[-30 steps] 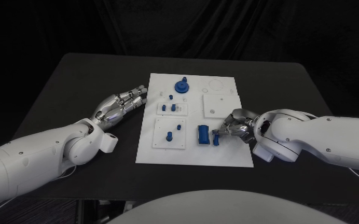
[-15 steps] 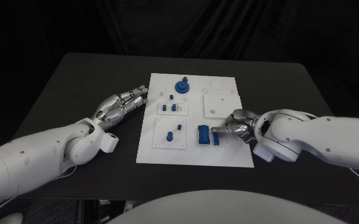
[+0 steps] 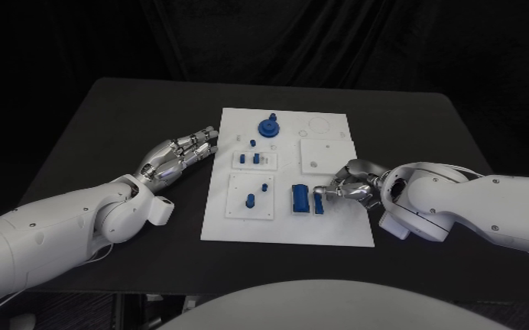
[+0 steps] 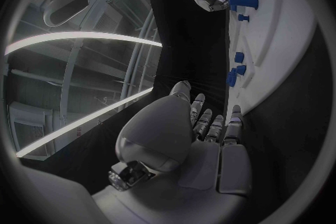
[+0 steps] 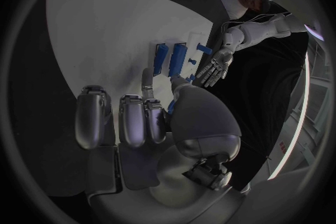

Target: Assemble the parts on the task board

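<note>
Blue slim bar (image 3: 319, 204) lies lengthwise near task board (image 3: 331, 231) right edge, beside block (image 3: 300, 198); right hand (image 3: 351, 186) nearer, fingertips at bar, grasp unclear; left hand (image 3: 176, 156) released.

A robotics lab, by the look of it. A black table (image 3: 132, 116) stands against a black curtain (image 3: 287, 17) hung as a backdrop, with a white task board (image 3: 331, 227) laid square in the middle like a test fixture. Two white robot arms reach in from either side. Overhead, in the left wrist view, long strip lights (image 4: 77, 39) curve across a high industrial ceiling.
</note>
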Motion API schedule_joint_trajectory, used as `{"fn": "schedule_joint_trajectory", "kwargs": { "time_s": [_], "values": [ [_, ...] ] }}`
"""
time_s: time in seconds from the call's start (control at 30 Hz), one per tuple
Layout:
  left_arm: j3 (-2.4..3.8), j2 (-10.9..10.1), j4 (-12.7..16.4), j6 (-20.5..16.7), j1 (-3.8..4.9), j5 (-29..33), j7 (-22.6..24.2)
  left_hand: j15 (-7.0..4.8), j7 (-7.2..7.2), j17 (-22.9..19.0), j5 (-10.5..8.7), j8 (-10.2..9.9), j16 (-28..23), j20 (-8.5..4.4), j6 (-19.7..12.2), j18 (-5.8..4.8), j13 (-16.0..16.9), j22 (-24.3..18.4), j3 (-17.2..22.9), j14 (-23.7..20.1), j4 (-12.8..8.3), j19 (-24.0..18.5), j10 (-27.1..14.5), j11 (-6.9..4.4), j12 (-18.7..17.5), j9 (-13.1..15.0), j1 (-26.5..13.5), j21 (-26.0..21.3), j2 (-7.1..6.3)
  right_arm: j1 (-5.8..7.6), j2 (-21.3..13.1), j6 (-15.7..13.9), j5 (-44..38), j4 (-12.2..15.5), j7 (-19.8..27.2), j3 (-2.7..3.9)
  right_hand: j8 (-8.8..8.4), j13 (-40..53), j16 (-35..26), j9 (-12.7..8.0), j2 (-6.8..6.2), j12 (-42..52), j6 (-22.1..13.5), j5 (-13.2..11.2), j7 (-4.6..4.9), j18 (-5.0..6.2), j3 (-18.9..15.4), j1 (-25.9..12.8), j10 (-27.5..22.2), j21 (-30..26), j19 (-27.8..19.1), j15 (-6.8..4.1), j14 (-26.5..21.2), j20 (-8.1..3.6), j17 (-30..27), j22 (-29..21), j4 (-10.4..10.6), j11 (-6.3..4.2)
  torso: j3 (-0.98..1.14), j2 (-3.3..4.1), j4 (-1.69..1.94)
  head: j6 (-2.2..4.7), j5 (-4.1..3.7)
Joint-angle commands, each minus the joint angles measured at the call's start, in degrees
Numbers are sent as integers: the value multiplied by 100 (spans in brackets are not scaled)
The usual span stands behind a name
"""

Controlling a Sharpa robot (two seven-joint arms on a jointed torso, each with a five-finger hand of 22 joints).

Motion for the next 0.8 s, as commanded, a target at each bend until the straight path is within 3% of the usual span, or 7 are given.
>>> {"fn": "schedule_joint_trajectory", "kwargs": {
  "time_s": [0.03,0.07,0.1,0.33,0.6,0.8],
  "values": [
    [5,-6,17,61,-10,29,173,53,27,-2,35,4,3,34,-23,64,9,2,33,-2,11,3,-11,38,31,1,25,26,20,-31,-97,164,-512,103,95,-2,251,1506,25,207,-18,15,-121,-58,-13,33,-66,117,607,-28,72,28,336,23,7,1106,-39,11,3,2,-4,0,0],
    [5,-8,18,60,-11,29,173,53,27,-2,35,4,3,34,-23,64,9,2,33,-2,11,3,-11,38,31,1,25,26,20,-42,-127,228,-544,125,80,-2,437,1506,25,366,-12,15,-233,-88,-21,36,-107,149,607,-36,70,29,335,11,7,1104,-55,2,3,3,-5,0,-2],
    [5,-8,18,59,-12,29,172,53,27,-2,35,4,3,34,-23,64,9,2,33,-2,11,3,-11,38,31,1,25,26,20,-53,-155,289,-571,147,66,-3,510,1506,24,426,-18,15,-278,-145,-27,35,-131,155,607,-39,69,21,334,13,5,1103,-55,6,4,3,-5,0,-3],
    [5,-7,15,60,-16,29,168,55,27,-2,38,6,3,36,-15,64,10,6,35,-2,10,5,-7,39,35,2,25,28,19,-121,-292,624,-664,233,-18,-4,874,1506,30,702,-41,15,-428,-265,-56,36,-253,157,607,-47,69,3,336,-1,24,1103,-15,-17,3,-1,-9,0,2],
    [5,-4,10,64,-19,29,162,55,27,-2,38,6,3,36,-15,64,10,6,35,-2,10,5,-7,39,35,2,25,28,19,-163,-278,866,-683,217,-50,-4,1067,1506,26,852,-69,15,-486,-277,-79,39,-310,185,607,-62,63,-13,334,-15,18,1099,-13,-36,-5,-3,-2,0,6],
    [5,-7,7,67,-21,29,155,55,27,-2,38,6,3,36,-15,64,10,6,35,-2,10,5,-7,39,35,2,25,28,19,-200,-247,988,-685,192,-38,-5,1166,1506,24,924,-125,15,-496,-287,-95,39,-361,183,607,-63,62,-24,333,-25,17,1099,-3,-50,0,2,-10,0,21]
  ]
}}
